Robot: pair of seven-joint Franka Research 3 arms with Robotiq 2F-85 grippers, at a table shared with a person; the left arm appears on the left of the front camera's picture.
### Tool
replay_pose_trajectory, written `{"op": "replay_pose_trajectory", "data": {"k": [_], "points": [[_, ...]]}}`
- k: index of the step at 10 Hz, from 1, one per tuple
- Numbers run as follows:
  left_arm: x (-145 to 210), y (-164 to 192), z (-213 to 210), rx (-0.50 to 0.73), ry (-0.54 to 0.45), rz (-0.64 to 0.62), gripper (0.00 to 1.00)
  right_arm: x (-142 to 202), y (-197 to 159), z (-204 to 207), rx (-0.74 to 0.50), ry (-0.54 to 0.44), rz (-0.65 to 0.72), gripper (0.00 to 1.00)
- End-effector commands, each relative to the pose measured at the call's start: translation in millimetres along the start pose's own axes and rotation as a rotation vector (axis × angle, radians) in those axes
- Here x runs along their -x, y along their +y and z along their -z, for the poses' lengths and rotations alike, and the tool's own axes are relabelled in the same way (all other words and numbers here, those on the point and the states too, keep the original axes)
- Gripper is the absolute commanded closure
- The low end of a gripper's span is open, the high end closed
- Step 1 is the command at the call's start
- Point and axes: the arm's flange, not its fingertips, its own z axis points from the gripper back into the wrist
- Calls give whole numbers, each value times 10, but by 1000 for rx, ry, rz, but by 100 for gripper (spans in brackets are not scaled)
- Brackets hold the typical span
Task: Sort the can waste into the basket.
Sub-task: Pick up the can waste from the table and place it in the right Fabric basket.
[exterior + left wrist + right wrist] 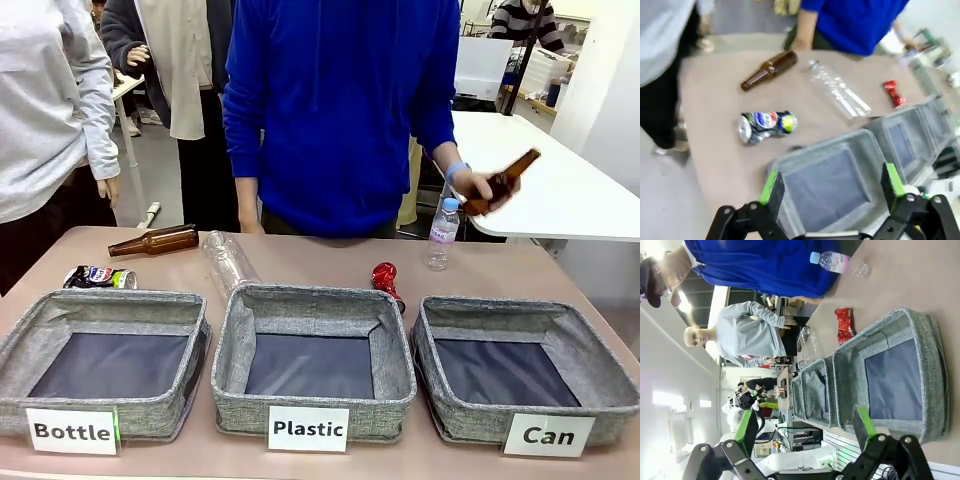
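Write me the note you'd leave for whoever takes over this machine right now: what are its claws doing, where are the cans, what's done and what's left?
Left claw: open, empty, facing the Bottle basket.
Right claw: open, empty, facing the Can basket.
Red can: lying behind the gap between the Plastic basket and the Can basket.
Dark printed can: lying behind the Bottle basket's far left corner.
Done: nothing yet; the Can basket holds no cans.
Left: both cans into the Can basket.

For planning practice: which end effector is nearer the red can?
Right. Right end effector: at the Can basket, near the red can. Left end effector: at the Bottle basket.
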Motion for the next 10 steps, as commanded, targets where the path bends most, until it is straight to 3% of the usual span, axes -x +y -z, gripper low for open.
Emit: {"op": "replay_pose_trajectory", "data": {"k": [1, 2, 4, 5, 6, 7, 9, 10], "points": [[-254, -94, 398, -190, 157, 101, 0, -10, 2, 3, -22, -11, -21, 0], [-375, -197, 652, -304, 230, 190, 0, -10, 2, 3, -22, -11, -21, 0], [-492, -301, 1048, -433, 256, 284, 0, -10, 2, 3, -22, -11, -21, 0], [-534, -325, 1246, -442, 236, 333, 0, -10, 2, 3, -22, -11, -21, 0], [-534, -394, 1217, -376, 184, 292, 0, -10, 2, 3, -22, -11, -21, 0], [-501, -390, 1182, -406, 239, 335, 0, -10, 2, 3, -22, -11, -21, 0], [-510, -403, 1321, -405, 228, 341, 0, -10, 2, 3, -22, -11, -21, 0], [-483, -428, 1502, -519, 331, 418, 0, -10, 2, 3, -22, -11, -21, 0]]}}
